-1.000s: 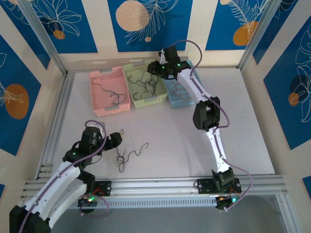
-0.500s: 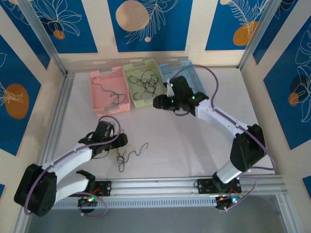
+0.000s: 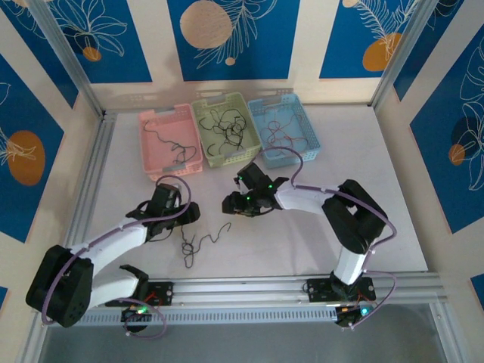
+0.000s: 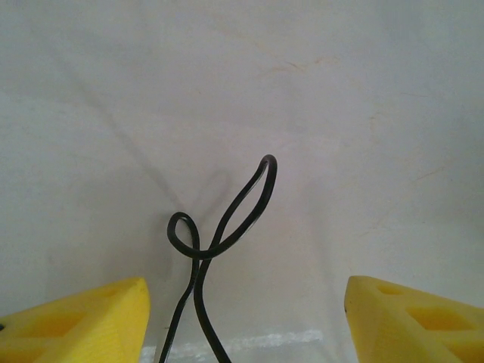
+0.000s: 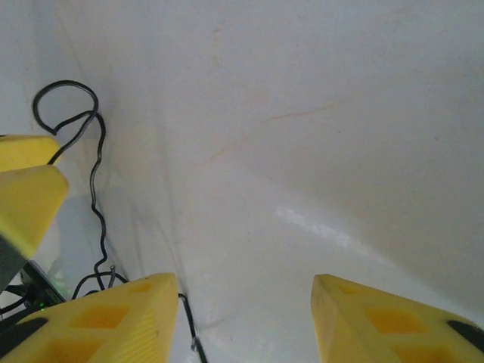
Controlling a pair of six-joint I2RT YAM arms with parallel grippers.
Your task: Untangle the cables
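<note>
Left claw: the left claw (image 3: 187,215) is low over the white bench (image 3: 393,189). Its yellow plastic fingers (image 4: 76,318) are wide apart and hold nothing. A second ago this arm was already over the loose cable. Now it has come down to the cable.
Pink basket: the pink plastic basket with holes (image 3: 149,125) is at the back. A thin black cable (image 3: 172,145) lies in it, same as before.
Loose cable: a thin black tangled cable (image 3: 198,243) lies on the bench near the front, between the two claws. One looped end (image 4: 227,223) sits in the gap of the left claw, not pinched. It has hardly moved.
Green basket: the green plastic basket (image 3: 219,101) holds a bunch of black cables (image 3: 227,128).
Right claw: the right claw (image 3: 229,204) is low over the bench, just right of the loose cable. Its fingers are apart and hold nothing. A second ago it was over the baskets at the back.
Blue basket: the blue plastic basket (image 3: 276,100) holds thin red cables (image 3: 283,140). The arm no longer covers it.
</note>
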